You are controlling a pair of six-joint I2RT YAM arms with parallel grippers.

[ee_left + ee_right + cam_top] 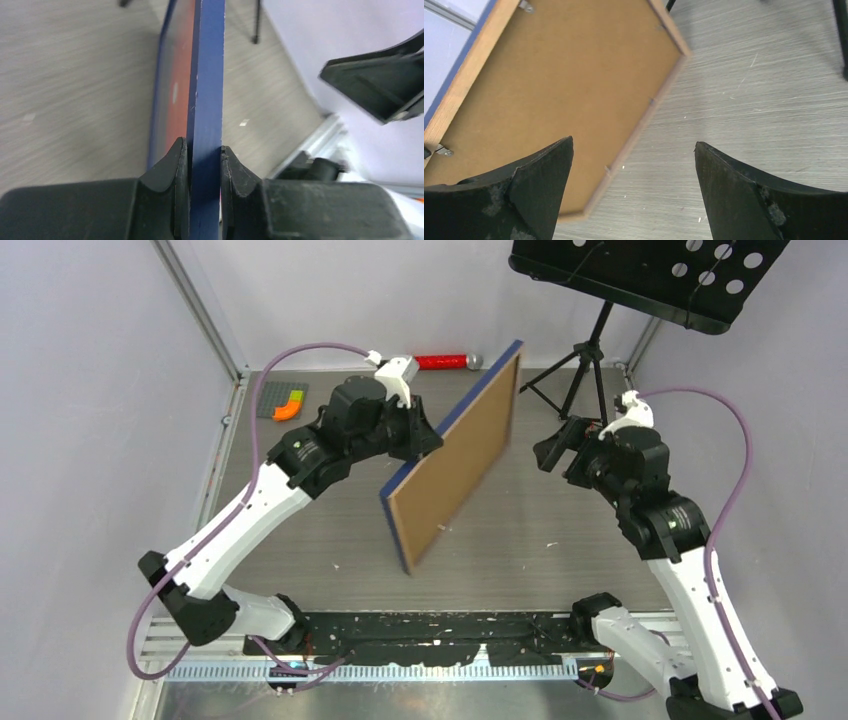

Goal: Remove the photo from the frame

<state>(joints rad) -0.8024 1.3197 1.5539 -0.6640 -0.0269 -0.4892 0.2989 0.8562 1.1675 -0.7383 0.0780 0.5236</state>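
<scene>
Black two-finger left gripper (205, 152) pinches rail of thin dark blue frame (207, 75), seen edge-on between both pads. Red-orange photo (177, 95) shows on frame's left face. Grey wood-grain table (75, 75) behind.

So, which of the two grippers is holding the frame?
The left gripper: its fingers pinch the blue edge of the frame. The right gripper stands wide open and empty, facing the brown backing board.
</scene>
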